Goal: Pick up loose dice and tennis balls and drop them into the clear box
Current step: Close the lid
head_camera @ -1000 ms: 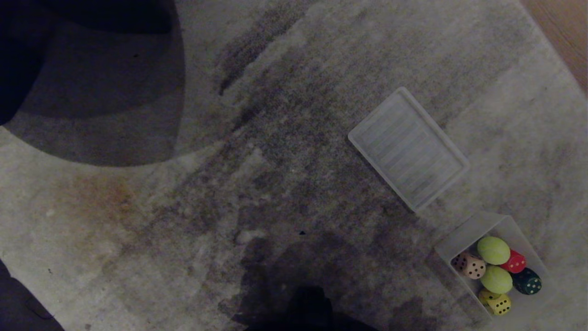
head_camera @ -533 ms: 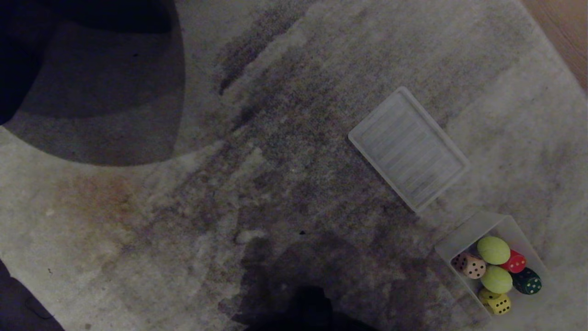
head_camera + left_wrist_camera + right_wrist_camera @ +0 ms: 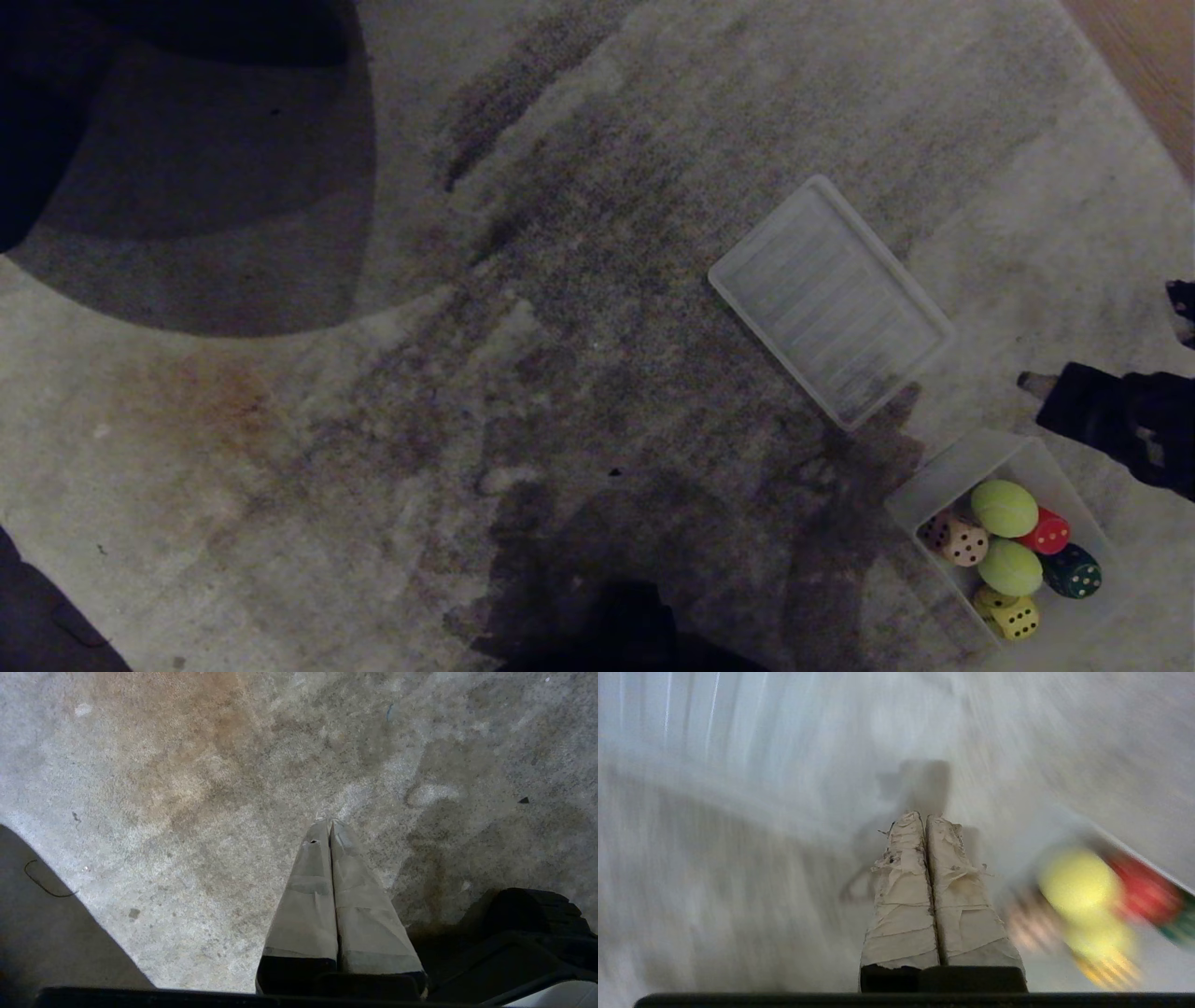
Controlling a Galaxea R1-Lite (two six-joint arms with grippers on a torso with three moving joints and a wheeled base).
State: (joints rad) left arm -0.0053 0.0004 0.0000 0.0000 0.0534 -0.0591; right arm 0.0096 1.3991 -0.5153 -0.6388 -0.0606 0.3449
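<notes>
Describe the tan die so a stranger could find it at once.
Start at the flat ribbed lid on the grey carpet, then drop to the clear box just below it. Among the dice and tennis balls inside, the tan die sits nearest the box's left wall; it alone is pale wood with dark pips.

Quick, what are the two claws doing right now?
Left gripper: shut, empty, over the carpet.
Right gripper: shut, empty.
</notes>
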